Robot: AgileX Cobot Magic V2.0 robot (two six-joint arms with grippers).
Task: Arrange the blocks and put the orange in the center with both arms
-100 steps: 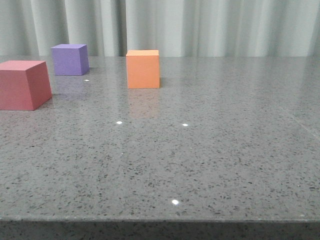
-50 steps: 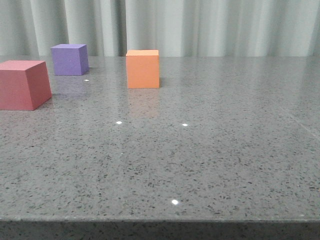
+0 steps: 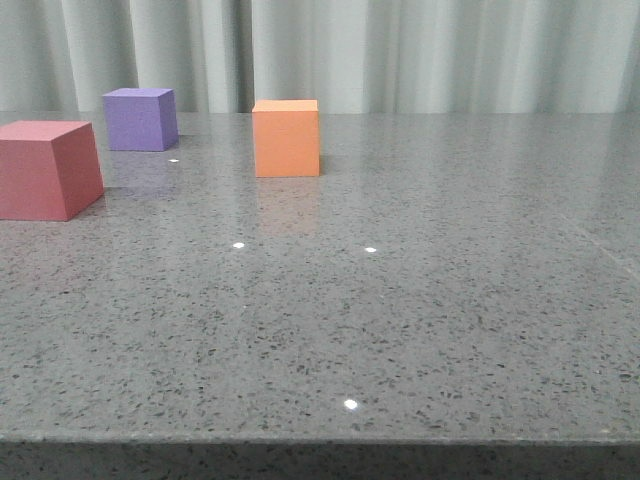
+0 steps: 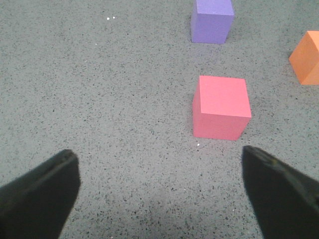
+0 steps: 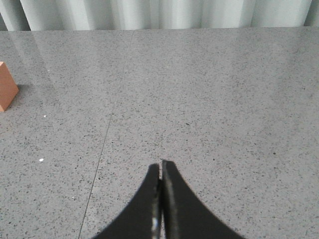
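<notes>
The orange cube (image 3: 286, 138) stands on the grey speckled table, left of centre and far back. The purple cube (image 3: 140, 119) sits further left and back. The pinkish-red cube (image 3: 45, 169) is nearest, at the left edge. No arm shows in the front view. My left gripper (image 4: 159, 164) is open wide and empty, above the table; the pinkish-red cube (image 4: 222, 107) lies just ahead of it, with the purple cube (image 4: 212, 20) and the orange cube (image 4: 306, 57) beyond. My right gripper (image 5: 160, 167) is shut and empty over bare table; a corner of the orange cube (image 5: 6, 87) shows at the view's edge.
The table's front edge (image 3: 320, 438) runs across the bottom of the front view. Pale curtains (image 3: 400, 55) hang behind the table. A thin seam (image 5: 107, 134) runs along the tabletop in the right wrist view.
</notes>
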